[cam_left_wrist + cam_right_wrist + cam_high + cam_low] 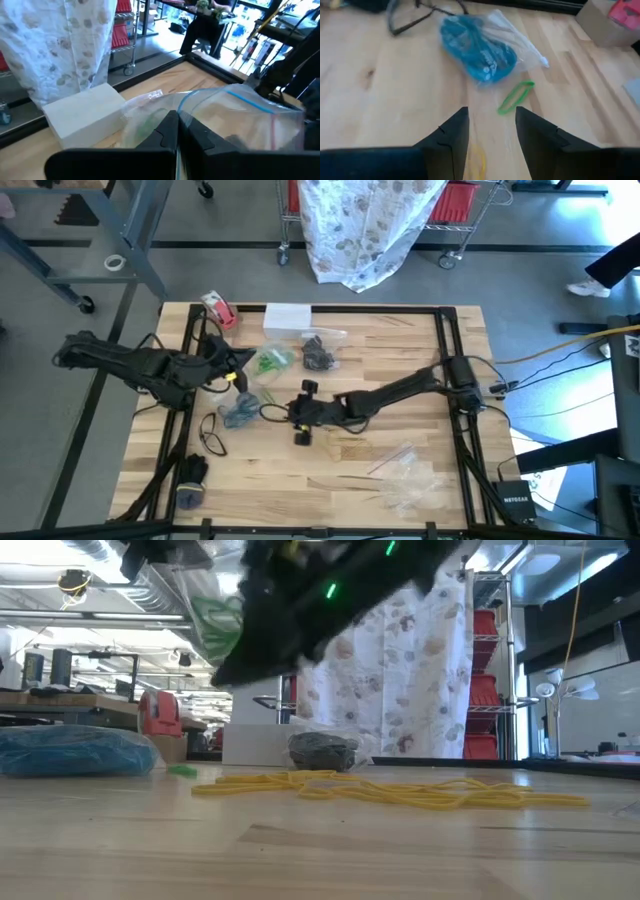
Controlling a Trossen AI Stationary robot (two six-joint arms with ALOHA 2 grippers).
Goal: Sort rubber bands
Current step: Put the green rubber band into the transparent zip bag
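Observation:
My left gripper (243, 370) is shut on a clear bag holding green rubber bands (270, 362), at the table's far left. In the low view this bag (215, 622) hangs above the tabletop. My right gripper (491, 131) is open at the table's middle, low over yellow rubber bands (400, 790) that lie in a loose heap. One green rubber band (516, 96) lies flat on the wood just beyond its fingertips. Past that lies a clear bag of blue rubber bands (479, 47). A bag of black rubber bands (318, 352) rests farther back. My left gripper pinches the clear bag's film (182, 117) between its two shut fingers, beside the bag's open mouth (235, 100); one layer or several, I cannot tell. The bag spreads out past the fingertips with the green bands inside, lifted off the table.
A white box (288, 317) and a red-and-white tape roll (218, 308) stand at the far edge. Empty clear bags (410, 480) lie at the near right. A pair of glasses (212, 435) lies left of the blue bag. Black frame rails (450, 340) border the table.

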